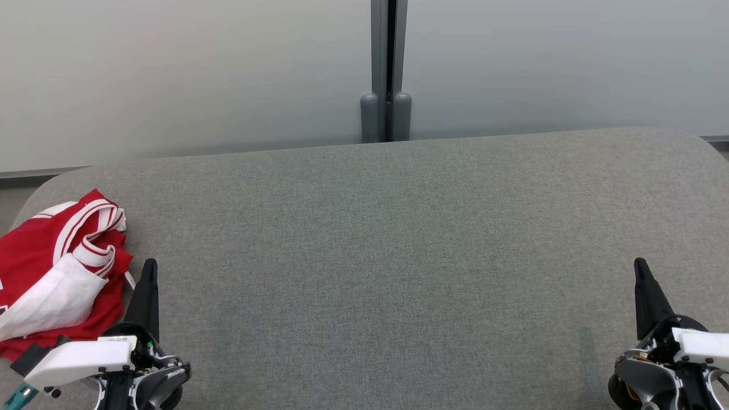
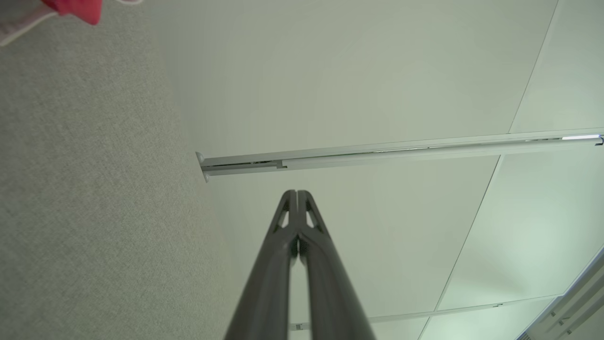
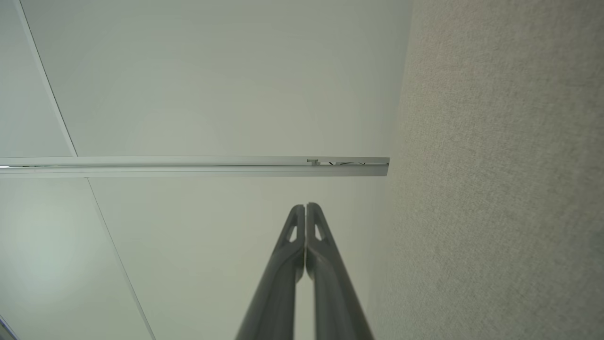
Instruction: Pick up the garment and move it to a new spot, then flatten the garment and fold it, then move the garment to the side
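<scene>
A red garment (image 1: 40,250) with white trim and a white lining lies crumpled at the left edge of the grey table (image 1: 398,239). My left gripper (image 1: 150,265) stands just to its right, shut and empty, fingertips pressed together. A scrap of the garment (image 2: 78,8) shows in the top left corner of the left wrist view. At the lower right of the head view my right gripper (image 1: 639,263) is shut with nothing in it, far from the garment. The right wrist view has the right gripper (image 3: 305,206) closed tip to tip.
Pale wall panels (image 1: 188,74) rise behind the table, split by a grey vertical post (image 1: 387,68) at the middle. The table's rounded corners sit at the far left and far right. Grey felt stretches between the two grippers.
</scene>
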Controlling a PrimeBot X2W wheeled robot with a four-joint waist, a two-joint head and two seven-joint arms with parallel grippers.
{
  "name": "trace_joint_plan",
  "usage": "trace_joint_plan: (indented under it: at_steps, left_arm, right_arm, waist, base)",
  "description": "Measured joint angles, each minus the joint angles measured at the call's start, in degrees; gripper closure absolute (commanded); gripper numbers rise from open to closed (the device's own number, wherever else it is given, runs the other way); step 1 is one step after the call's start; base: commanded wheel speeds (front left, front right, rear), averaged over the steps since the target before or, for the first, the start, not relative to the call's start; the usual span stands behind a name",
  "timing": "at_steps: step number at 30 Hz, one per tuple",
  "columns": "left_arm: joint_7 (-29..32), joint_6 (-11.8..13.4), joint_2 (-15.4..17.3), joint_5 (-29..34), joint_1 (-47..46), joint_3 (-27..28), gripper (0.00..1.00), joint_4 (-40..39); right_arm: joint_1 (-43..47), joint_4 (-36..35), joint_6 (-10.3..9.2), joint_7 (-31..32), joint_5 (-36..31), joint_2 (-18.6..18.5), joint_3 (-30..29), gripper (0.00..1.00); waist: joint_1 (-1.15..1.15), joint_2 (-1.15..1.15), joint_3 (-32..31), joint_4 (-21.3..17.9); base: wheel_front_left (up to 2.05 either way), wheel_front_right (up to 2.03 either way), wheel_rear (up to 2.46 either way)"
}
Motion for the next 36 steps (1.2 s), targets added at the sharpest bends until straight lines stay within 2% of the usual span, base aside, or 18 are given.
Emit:
trace_joint_plan:
  at_steps: [36]
  left_arm:
    - [0.0,0.0,0.0,0.0,0.0,0.0,1.00,0.0]
  right_arm:
    - [0.0,0.0,0.00,0.0,0.0,0.0,0.0,1.00]
  waist:
    - [0.00,0.00,0.0,0.0]
  base:
    - [0.00,0.00,0.00]
